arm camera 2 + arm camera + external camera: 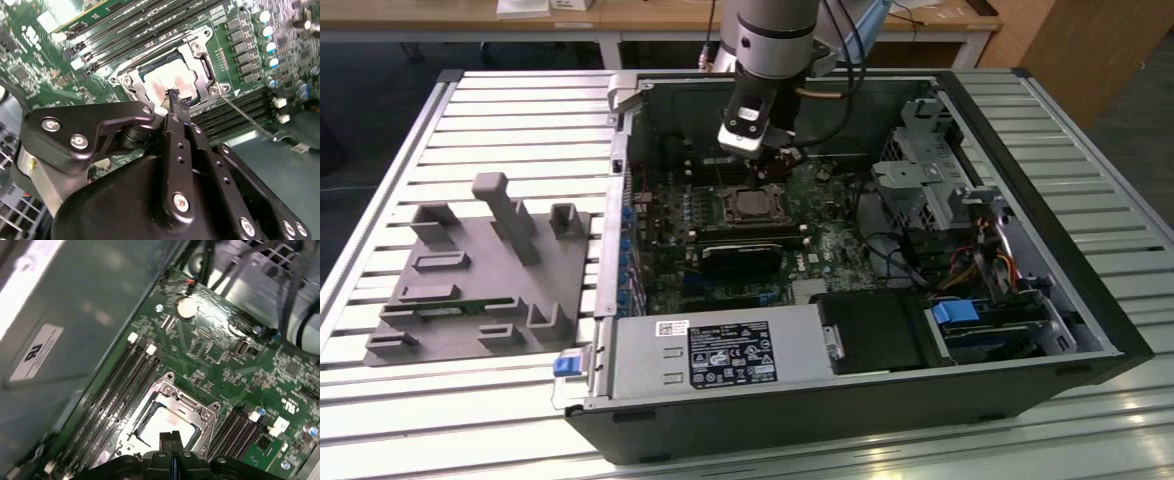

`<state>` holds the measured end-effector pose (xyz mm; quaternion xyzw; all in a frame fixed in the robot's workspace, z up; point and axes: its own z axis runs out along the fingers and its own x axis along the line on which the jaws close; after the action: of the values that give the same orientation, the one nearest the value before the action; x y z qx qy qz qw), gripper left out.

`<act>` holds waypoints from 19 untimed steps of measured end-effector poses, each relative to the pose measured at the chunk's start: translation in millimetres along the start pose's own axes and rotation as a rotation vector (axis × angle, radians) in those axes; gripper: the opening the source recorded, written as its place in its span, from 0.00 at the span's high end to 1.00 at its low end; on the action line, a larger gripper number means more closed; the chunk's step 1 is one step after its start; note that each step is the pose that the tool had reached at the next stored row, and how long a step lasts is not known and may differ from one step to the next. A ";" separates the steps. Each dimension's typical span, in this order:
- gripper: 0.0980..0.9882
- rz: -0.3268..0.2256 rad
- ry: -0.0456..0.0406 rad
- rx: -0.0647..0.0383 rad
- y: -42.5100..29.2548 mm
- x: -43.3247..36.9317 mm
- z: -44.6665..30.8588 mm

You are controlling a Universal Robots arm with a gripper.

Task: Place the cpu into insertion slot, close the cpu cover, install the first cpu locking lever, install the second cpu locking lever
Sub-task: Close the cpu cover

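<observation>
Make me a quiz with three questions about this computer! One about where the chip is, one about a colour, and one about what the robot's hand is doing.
1. Where is the cpu?
A) on the floor
B) in the insertion slot
C) on a chair

2. What colour is the circuit board around the slot?
A) red
B) yellow
C) green

3. How is the hand?
A) shut
B) wide open
C) holding a cable

Answers:
1 B: its pale top shows through the window of the cpu cover in both wrist views.
2 C: the board is green on every side of the slot.
3 A: in the first wrist view its fingertips touch, with nothing between them.
</observation>
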<state>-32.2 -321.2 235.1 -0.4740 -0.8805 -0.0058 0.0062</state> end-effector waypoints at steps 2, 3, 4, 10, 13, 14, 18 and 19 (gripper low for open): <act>1.00 -0.040 -0.0001 0.001 0.0 0.0 0.0; 1.00 -0.058 0.0000 0.001 0.0 0.0 0.0; 1.00 -0.076 0.0001 0.001 0.0 0.0 0.0; 1.00 -0.179 -0.0051 0.007 0.0 0.0 0.3; 1.00 -0.231 -0.0084 0.011 0.0 0.0 0.4; 1.00 -0.249 -0.0084 0.011 0.0 0.0 0.4; 1.00 -0.321 -0.0084 0.012 0.0 0.0 1.0; 1.00 -0.339 -0.0084 0.012 0.0 0.0 1.0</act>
<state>-32.1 -321.2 234.1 -0.3188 -0.9478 0.0005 0.0043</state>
